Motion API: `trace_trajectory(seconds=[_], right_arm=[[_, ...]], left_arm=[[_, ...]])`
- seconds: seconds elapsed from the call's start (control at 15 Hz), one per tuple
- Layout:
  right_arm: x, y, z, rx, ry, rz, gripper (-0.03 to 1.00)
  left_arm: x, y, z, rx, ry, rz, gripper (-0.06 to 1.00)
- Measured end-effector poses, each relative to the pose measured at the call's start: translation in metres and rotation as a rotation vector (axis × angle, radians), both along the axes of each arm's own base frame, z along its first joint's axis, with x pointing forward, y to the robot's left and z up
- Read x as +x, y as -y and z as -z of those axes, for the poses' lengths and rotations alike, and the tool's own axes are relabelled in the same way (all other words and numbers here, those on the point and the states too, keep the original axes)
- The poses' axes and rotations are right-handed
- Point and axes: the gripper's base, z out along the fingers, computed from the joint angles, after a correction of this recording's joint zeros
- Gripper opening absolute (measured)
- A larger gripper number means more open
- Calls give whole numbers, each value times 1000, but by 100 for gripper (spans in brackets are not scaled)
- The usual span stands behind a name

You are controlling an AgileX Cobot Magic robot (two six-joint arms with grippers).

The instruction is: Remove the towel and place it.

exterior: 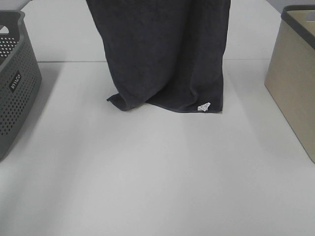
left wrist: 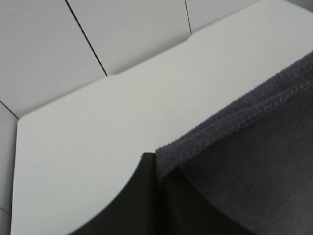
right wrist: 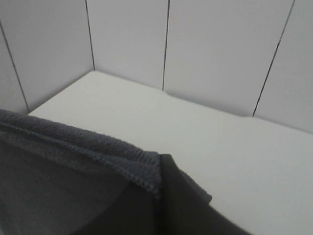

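A grey perforated plastic basket [exterior: 15, 83] stands at the left edge of the white table [exterior: 147, 187], well apart from the work. My left gripper [left wrist: 155, 169], outside the overhead camera's frame, is clamped tight on the stitched top hem of the large dark charcoal terry-cloth towel [exterior: 167, 54], with one corner pinched between its black fingers. The towel hangs like a long curtain between the two arms over the middle of the table. Its lower edge is crumpled on the surface, and the small white tag [exterior: 204, 106] lies at the lower right corner. My right gripper [right wrist: 159, 181] is likewise closed hard on the opposite top corner, the hem bunched at its jaws. A beige rectangular bin with a dark rim [exterior: 295, 83] sits at the far right. I judge both arms to be raised high and level, wrists tipped down toward the tabletop. To lay the towel down well, I would move the two arms together at one height, hold the hem taut so neither corner slips, and let the cloth unroll flat from the grounded edge instead of folding over on itself.
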Motion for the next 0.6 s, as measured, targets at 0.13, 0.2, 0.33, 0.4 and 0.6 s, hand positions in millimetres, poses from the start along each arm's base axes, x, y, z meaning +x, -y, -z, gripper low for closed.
trace_trajectory(seconds=[0.13,0.2,0.33,0.4,0.6], right_arm=[[4,1,-17,44,142,19,2],[4,1,-21,56,177,23,2],[7,1,-24,68,221,30,2],[11,1,-21,70,227,33,2],[32,0,-3,58,217,51,2]], left_arm=[[10,2,-17,-22,206,7,0],[11,1,-24,-27,284,9,0],[12,1,-35,-27,419,16,0],[14,2,-38,-18,471,18,0],[35,7,-25,53,571,24,0]])
